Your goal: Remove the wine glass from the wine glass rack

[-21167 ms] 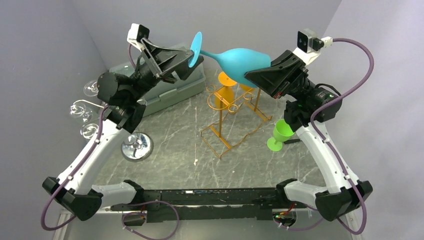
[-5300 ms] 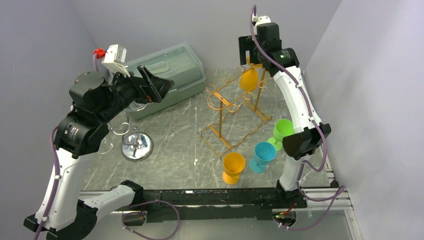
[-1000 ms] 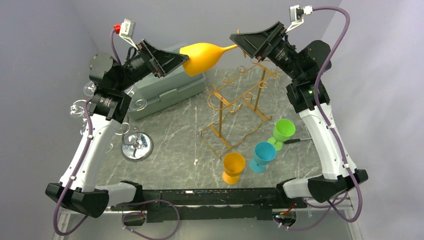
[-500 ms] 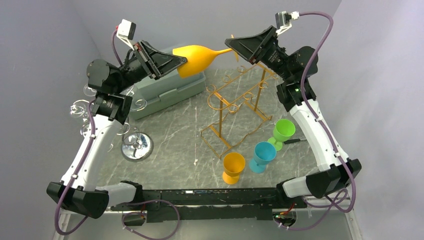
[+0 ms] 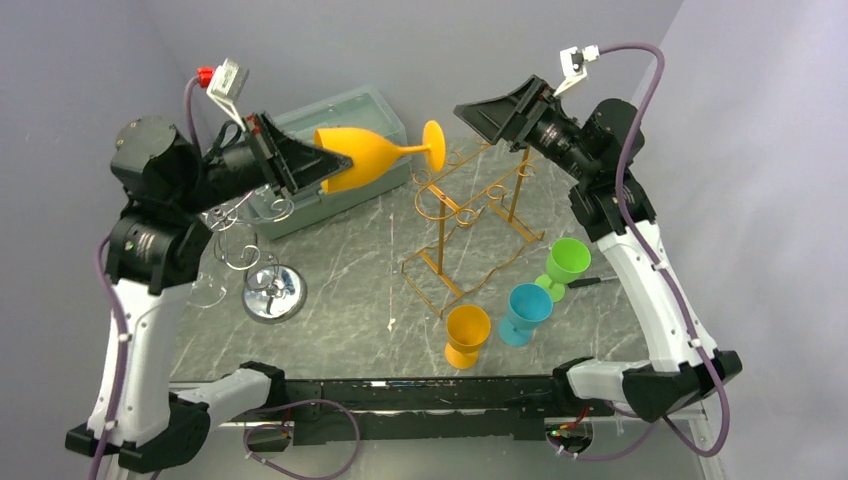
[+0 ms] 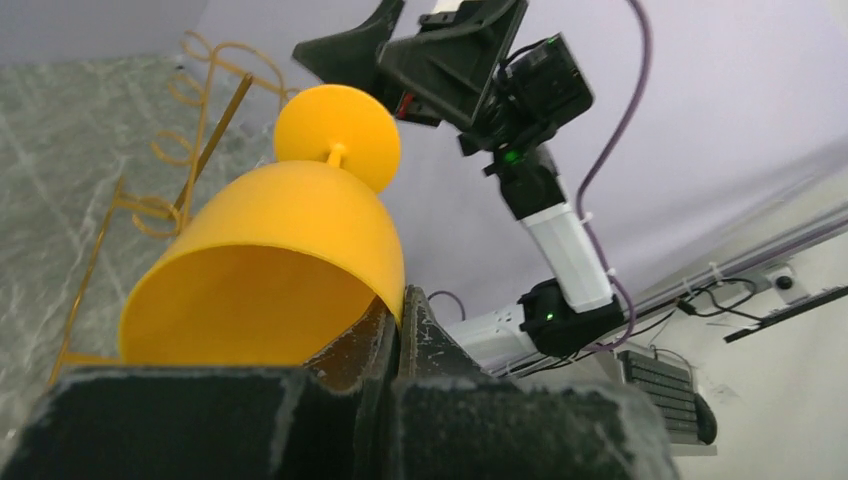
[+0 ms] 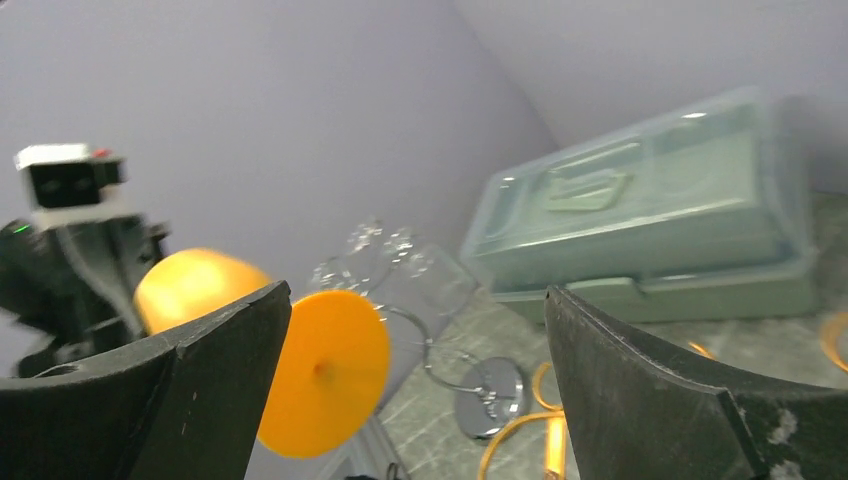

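While rack (image 5: 440,250) stands bare, orange glass (image 5: 368,155) hangs horiz. in air just left of its top, clear of hooks: L gripper (image 5: 322,170) pinches bowl rim; R gripper (image 5: 480,120) gapes wide, empty, off foot.

Four coloured glasses: an orange glass (image 5: 365,155) aloft, a second orange glass (image 5: 467,333) standing, one blue glass (image 5: 526,308), one green glass (image 5: 567,262). One wire rack (image 5: 440,245). One chrome stand (image 5: 272,292) with clear glasses (image 5: 240,252), too tangled to count. One lidded box (image 5: 375,108).
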Robot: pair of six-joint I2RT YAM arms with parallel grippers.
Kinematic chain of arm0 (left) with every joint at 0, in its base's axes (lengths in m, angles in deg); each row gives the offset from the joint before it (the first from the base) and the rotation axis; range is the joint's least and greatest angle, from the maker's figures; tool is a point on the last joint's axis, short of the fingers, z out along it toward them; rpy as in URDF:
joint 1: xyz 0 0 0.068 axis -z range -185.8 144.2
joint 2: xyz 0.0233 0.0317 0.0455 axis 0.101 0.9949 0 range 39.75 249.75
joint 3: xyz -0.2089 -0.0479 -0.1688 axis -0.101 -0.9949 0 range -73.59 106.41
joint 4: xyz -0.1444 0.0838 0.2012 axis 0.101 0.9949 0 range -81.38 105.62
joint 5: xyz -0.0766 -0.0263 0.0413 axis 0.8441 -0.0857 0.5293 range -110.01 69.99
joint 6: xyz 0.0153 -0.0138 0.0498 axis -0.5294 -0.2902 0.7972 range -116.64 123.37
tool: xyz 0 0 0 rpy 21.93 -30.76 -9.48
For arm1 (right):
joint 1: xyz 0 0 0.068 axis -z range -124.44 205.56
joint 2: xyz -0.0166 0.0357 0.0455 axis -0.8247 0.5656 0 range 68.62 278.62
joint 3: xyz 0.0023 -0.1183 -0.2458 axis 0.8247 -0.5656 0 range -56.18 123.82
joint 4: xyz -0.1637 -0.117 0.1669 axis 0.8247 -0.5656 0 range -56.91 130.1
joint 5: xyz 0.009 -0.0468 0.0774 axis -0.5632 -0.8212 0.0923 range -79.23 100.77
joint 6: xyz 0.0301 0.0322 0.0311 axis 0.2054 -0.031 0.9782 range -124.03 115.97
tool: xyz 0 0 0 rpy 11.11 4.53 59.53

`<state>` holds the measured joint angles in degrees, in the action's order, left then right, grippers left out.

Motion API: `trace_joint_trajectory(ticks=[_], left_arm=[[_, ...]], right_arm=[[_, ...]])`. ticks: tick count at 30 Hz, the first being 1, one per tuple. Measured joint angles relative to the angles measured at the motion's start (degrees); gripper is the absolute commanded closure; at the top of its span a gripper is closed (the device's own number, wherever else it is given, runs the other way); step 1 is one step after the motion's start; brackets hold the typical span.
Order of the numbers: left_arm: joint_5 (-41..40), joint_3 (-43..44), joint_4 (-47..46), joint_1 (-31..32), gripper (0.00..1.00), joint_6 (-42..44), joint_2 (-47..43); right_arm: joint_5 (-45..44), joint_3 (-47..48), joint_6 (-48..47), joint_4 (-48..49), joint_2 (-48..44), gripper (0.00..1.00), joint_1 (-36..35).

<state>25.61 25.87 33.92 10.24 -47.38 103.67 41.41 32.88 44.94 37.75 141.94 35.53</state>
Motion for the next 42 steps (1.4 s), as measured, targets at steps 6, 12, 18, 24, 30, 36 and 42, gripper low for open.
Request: trace_joint_trajectory(ticks=[6, 12, 18, 24, 30, 36, 42], left_arm=[[-4.15, 2.67, 22.1, 0.81, 1.0, 11.8, -5.03], [-8.22, 4.42, 40.09, 1.07, 1.0, 20.17, -7.69], [-12.76, 3.63, 50.69, 5.57, 1.0, 25.24, -7.78], [-18.67, 0.59, 56.87, 12.41, 1.0, 28.2, -6.93], [-22.1, -5.07, 59.12, 16.26, 1.0, 30.08, -5.16], [-27.82, -8.81, 57.99, 22.4, 1.0, 29.38, -2.69], [-41.31, -10.56, 55.23, 39.21, 1.0, 24.35, 1.14]], right_arm=[[-7.76, 1.88, -8.37, -12.61, -3.19, 0.0, 0.24], [-11.34, 4.28, -13.38, -19.39, -3.15, 0.0, 0.22], [-13.11, 6.51, -16.15, -23.15, -1.27, 0.0, -0.28], [-15.15, 8.52, -18.16, -25.49, 0.87, 0.0, -1.05], [-17.49, 11.15, -19.96, -27.91, 2.89, 0.0, -1.81], [-20.61, 11.39, -21.0, -28.72, 3.41, 0.0, -2.49], [-22.95, 11.39, -21.88, -29.44, 3.41, 0.0, -2.69]])
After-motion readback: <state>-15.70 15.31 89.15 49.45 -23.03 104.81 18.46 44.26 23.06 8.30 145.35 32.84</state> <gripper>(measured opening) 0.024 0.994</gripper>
